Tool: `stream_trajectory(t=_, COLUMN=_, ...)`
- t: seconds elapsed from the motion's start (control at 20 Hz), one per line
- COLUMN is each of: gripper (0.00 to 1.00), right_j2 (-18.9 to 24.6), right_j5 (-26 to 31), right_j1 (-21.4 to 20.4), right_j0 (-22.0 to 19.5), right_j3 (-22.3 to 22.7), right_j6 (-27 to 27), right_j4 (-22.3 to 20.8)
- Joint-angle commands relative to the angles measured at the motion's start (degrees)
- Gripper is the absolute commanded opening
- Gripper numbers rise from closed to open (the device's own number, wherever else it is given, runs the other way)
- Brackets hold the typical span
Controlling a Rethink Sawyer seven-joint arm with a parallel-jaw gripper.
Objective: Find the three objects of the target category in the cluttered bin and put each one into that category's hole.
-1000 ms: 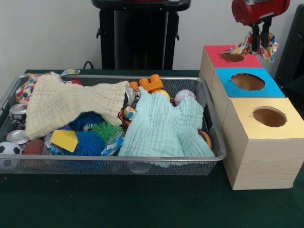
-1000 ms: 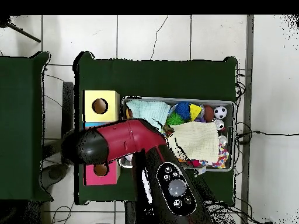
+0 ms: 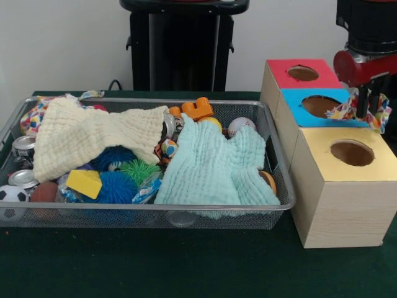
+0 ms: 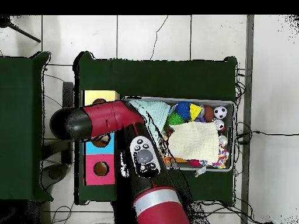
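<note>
Over at the boxes, the gripper (image 3: 366, 107) hangs above the blue-topped box (image 3: 322, 107), its fingers clenched on a spotted cloth (image 3: 356, 112) that dangles at the blue top's far right edge, just behind the yellow-topped box (image 3: 347, 186). The hole (image 3: 352, 152) in the yellow top sits open, nothing in it. On the green bench (image 3: 155, 261) the wire bin (image 3: 186, 214) holds a cream cloth (image 3: 93, 133), a mint-green cloth (image 3: 214, 164) and toys

No readable text, labels, brands or numbers showing anywhere; nothing legible is appearing on the boxes, bin items or arm.
</note>
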Motion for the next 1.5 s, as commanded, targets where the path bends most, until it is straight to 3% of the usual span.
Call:
stream_trajectory(t=0.05, gripper=0.00, right_j2=-4.97, right_j5=-1.07, right_j1=5.15, right_j0=-0.02, right_j3=-4.09, right_j6=14.97, right_j4=2.60)
stream_trajectory(t=0.6, gripper=0.00, right_j2=-5.09, right_j5=0.17, right_j1=5.49, right_j0=-1.18, right_j3=-5.38, right_j6=9.21, right_j4=2.82)
stream_trajectory(t=1.05, gripper=0.00, right_j2=-4.07, right_j5=11.50, right_j1=3.62, right_j0=-2.23, right_j3=-10.75, right_j6=8.46, right_j4=6.25)
stream_trajectory(t=1.3, gripper=0.00, right_j2=-5.28, right_j5=8.89, right_j1=7.16, right_j0=-1.13, right_j3=-13.64, right_j6=8.44, right_j4=4.91)
stream_trajectory(t=1.5, gripper=0.00, right_j2=-5.98, right_j5=4.38, right_j1=8.21, right_j0=-0.85, right_j3=-12.69, right_j6=8.43, right_j4=3.69)
